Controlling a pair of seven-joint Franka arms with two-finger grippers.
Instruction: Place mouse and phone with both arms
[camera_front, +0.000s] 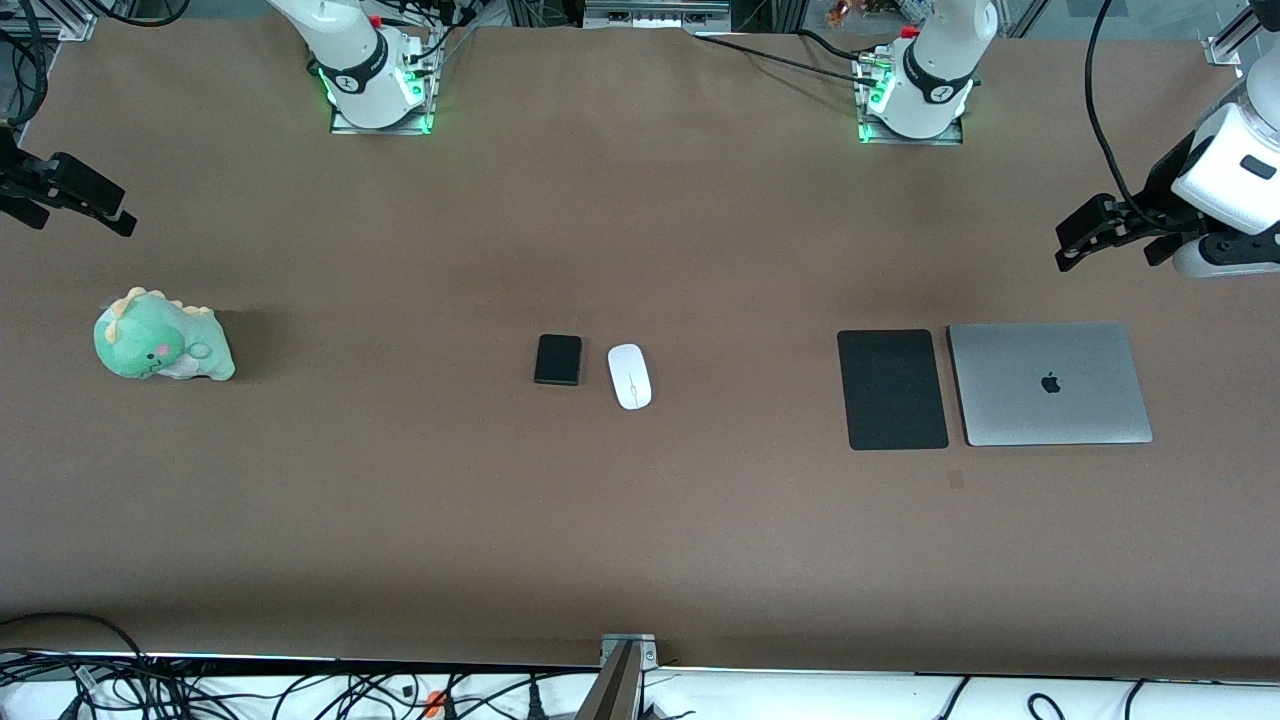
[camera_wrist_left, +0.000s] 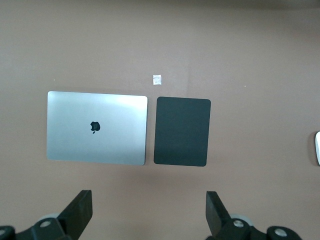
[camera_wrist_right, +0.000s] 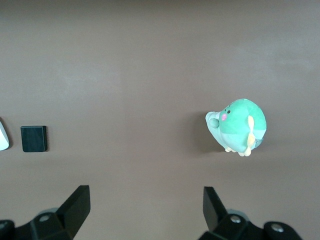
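The right tool is seen over the counter edge at the right arm's end, partly cut off by the frame in the front view; its fingers are spread wide apart in the right wrist view, nothing held. A green plush dinosaur is set on the counter near that same end, well apart from everything else.

Near the middle of the counter the phone is laid flat, just beside the mouse, a small gap between them. The mouse is placed toward the left arm's end from the phone and slightly nearer to the front camera. In both wrist views only a sliver of the mouse is shown at the frame edge; the phone is shown whole in the right wrist view.

Toward the left arm's end a black mouse pad is laid flat just beside a closed silver laptop, a narrow gap between them. A small pale scrap is noted on the counter near the pad; what it is cannot be made out.

The left tool is seen over the counter near the edge at the left arm's end, its arm cut off by the frame. Its fingers are spread wide, empty.
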